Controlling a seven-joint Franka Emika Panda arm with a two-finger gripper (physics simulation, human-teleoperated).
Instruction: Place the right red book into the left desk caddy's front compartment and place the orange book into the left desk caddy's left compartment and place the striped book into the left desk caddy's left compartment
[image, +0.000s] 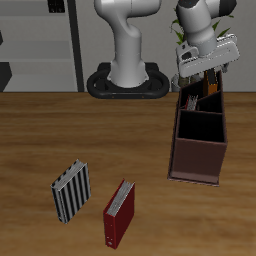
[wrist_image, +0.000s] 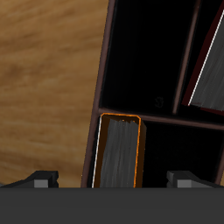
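Gripper above the caddy's rear end; orange book standing in a caddy compartment.

The gripper (image: 201, 82) hangs over the far end of the left desk caddy (image: 197, 160), which sits on the wooden table (image: 60, 130). In the wrist view the orange book (wrist_image: 118, 150) stands on edge inside a black-lined compartment, white page edges upward, and the two fingertips (wrist_image: 40, 180) sit well apart on either side of it, spread and gripping nothing. A dark maroon book, the right red book (wrist_image: 208, 72), leans in the neighbouring compartment beyond a divider. The striped book (image: 72, 191) stands upright on the table near the front edge, well apart from the caddy. A brighter red book (image: 120, 213) stands just beside it, also upright.
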